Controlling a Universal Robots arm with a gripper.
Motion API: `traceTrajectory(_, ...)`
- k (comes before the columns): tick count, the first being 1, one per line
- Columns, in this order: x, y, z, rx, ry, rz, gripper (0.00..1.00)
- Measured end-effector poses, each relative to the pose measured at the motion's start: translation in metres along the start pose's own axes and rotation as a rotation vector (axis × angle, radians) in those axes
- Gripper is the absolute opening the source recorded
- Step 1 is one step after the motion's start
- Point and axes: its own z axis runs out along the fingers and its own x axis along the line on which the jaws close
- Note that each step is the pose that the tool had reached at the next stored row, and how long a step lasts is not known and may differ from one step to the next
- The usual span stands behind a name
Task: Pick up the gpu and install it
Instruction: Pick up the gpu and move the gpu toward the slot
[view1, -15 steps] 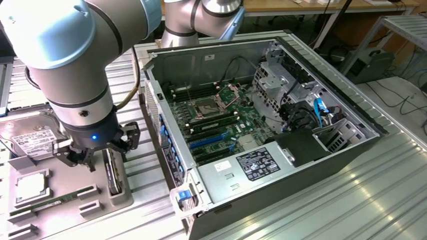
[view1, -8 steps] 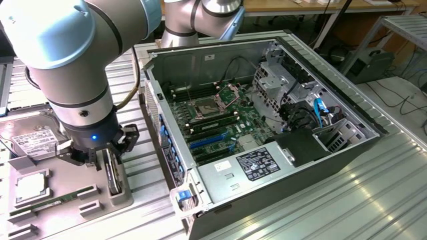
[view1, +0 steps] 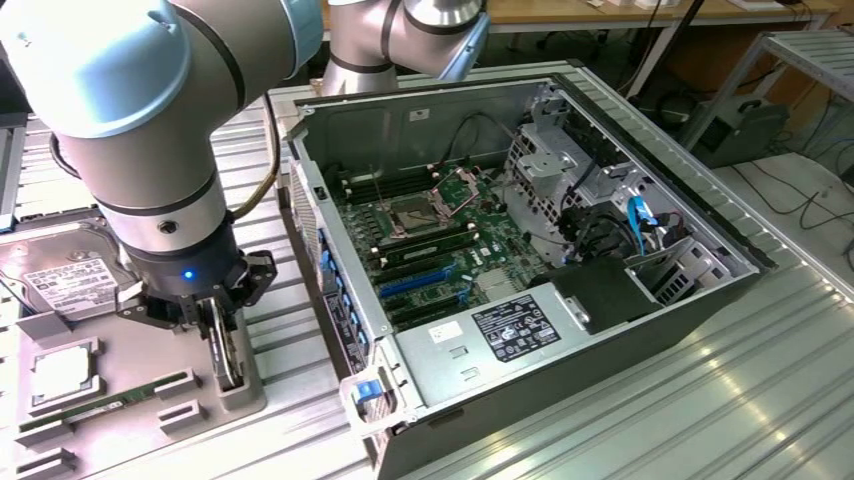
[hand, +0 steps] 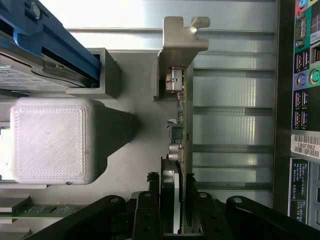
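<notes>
I see my gripper (hand: 175, 200) clamped on the gpu (hand: 183, 100), which stands on edge at the gray tray (view1: 247, 395), between the hard drive (view1: 60, 280) and the open computer case (view1: 387, 130).

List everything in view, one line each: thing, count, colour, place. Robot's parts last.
gpu: one, dark with silver bracket, on edge in the holder
holder: one, grey, on the exterior view's left of the case
hard drive: one, silver with white label, exterior view's far left
square chip: one, silver, below the drive in the exterior view
memory stick: one, green, in the holder
computer case: one, dark, open, centre
motherboard: one, green, inside the case
table: one, silver, slatted
arm: one, grey and blue, over the holder
tool: one, black, shut on the gpu
</notes>
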Motion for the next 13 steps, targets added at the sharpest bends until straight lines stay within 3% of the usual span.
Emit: traceTrajectory(13, -0.0001, 0.0, 0.0002, 0.0, 0.0, 0.0, 0.28)
